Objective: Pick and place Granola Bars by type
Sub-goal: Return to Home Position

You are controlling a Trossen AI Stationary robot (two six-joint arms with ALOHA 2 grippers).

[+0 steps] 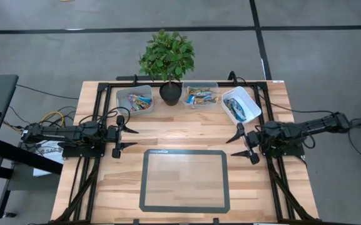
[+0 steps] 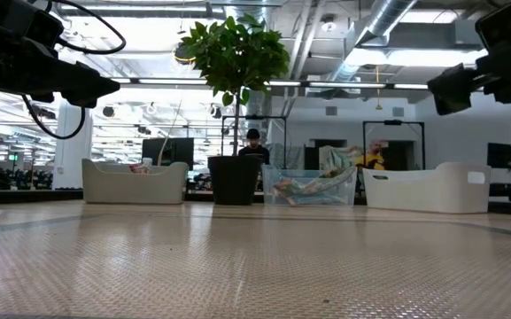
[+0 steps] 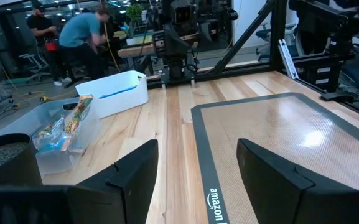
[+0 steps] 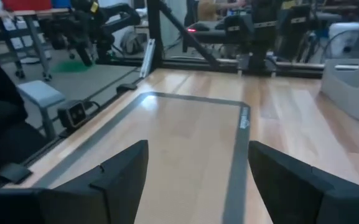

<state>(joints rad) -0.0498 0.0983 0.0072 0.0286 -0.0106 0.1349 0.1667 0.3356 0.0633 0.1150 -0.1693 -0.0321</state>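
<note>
Left gripper (image 1: 131, 138): spread wide, holding nothing, above the bench's (image 1: 105, 181) left part, beside the mat (image 1: 184, 180).
Right gripper (image 1: 234, 146): spread wide, holding nothing, by the mat's right edge.
Granola bars (image 1: 200, 97): lying in three tubs along the far edge, apart from both grippers.
Left tub (image 1: 121, 94): bars inside, beyond the left gripper.
White tub (image 1: 253, 101): blue bars inside, just beyond the right gripper.
Clear tub (image 1: 200, 84): between plant pot (image 1: 170, 94) and white tub.

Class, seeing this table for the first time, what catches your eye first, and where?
The leafy potted plant dominates the back centre of the table, in a row with three bins holding granola bars. In front lies a dark-bordered mat, with the open left gripper and open right gripper at either side.
</note>
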